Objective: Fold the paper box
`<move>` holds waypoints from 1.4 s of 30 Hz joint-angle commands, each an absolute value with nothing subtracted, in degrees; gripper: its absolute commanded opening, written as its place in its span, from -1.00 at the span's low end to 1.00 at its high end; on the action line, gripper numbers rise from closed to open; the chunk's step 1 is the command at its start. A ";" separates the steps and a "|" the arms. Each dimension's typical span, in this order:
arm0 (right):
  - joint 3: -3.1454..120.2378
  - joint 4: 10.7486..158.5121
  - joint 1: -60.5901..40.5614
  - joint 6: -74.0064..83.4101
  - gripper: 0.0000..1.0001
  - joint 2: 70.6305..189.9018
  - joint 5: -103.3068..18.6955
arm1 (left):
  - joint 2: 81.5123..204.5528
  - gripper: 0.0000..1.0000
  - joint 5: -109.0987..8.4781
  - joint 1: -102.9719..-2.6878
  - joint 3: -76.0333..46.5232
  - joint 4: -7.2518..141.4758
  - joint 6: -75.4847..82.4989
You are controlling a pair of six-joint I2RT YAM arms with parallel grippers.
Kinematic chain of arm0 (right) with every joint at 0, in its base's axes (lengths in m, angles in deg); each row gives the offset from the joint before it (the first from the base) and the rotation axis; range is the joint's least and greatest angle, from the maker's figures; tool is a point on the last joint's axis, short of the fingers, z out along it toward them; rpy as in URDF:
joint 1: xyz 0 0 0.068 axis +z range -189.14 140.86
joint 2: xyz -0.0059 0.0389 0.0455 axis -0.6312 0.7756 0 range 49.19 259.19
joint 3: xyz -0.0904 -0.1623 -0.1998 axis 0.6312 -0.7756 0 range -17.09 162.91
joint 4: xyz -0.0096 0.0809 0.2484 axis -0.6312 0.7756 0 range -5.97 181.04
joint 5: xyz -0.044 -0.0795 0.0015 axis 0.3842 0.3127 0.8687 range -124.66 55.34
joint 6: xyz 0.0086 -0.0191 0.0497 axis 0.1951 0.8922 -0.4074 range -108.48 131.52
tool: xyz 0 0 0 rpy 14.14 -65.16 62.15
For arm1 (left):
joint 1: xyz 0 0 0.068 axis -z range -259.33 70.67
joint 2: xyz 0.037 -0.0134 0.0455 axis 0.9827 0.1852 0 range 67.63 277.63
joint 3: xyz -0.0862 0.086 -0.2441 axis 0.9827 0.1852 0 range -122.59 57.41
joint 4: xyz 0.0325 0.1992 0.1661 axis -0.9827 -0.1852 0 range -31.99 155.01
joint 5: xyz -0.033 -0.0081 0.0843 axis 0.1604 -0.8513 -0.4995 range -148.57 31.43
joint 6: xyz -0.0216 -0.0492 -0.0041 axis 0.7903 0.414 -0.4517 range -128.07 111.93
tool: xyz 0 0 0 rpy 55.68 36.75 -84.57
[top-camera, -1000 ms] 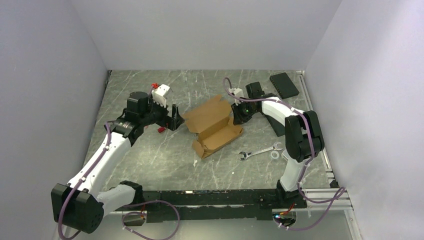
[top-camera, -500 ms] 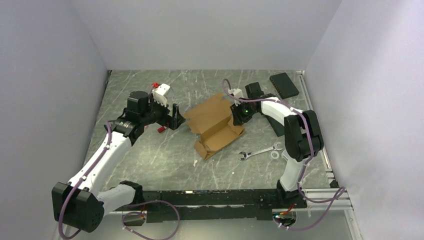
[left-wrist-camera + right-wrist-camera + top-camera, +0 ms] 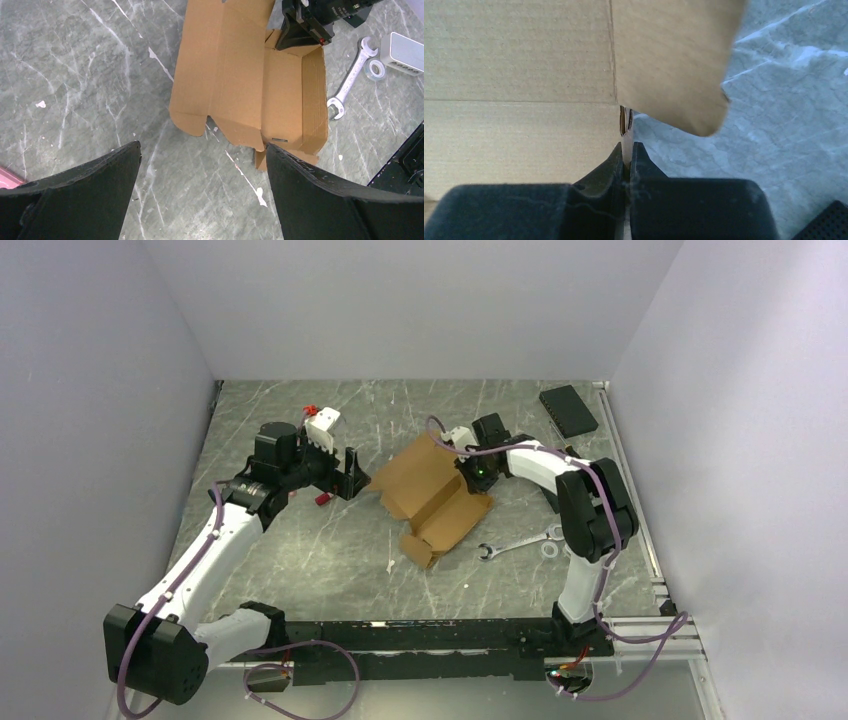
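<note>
The paper box (image 3: 425, 480) is matt, faintly ribbed cardboard.

White links (image 3: 215, 540), black joints (image 3: 160, 655), purple cables (image 3: 333, 652), matte black left gripper (image 3: 202, 146), green light (image 3: 483, 471)

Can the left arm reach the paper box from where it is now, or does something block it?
Probably yes. The open left tool faces the paper box across the table, with nothing between them. The right tool pinches only the opposite end.

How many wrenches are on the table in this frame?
1. The wrench lies on the table just right of the cardboard box in the top view, beside a roll of tape. The right arm may hide more.
</note>
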State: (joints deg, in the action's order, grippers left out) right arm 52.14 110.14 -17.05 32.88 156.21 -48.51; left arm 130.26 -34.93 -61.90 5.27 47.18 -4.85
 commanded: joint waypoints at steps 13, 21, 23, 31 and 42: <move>50.77 109.76 -15.26 36.98 -0.27 152.19 -44.62 | 129.78 0.98 -34.49 -62.10 4.90 49.01 -4.47; 49.96 108.91 -15.81 37.96 -0.24 151.05 -40.98 | 129.86 0.98 -34.05 -62.10 4.93 49.10 -4.29; 49.88 108.87 -15.84 38.19 -0.23 151.25 -40.44 | 129.86 0.98 -34.14 -62.10 4.93 49.02 -4.38; 49.62 108.96 -15.22 39.37 -0.65 153.05 -38.73 | 129.90 0.98 -34.14 -62.10 4.87 49.05 -4.32; 47.46 104.69 -15.66 35.32 -1.00 150.59 -45.14 | 131.40 0.99 -33.78 -62.10 4.83 49.73 0.05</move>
State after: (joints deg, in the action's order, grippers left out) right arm 48.43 106.65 -14.74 37.52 153.15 -40.07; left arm 130.43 -34.41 -61.90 5.27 47.34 -3.67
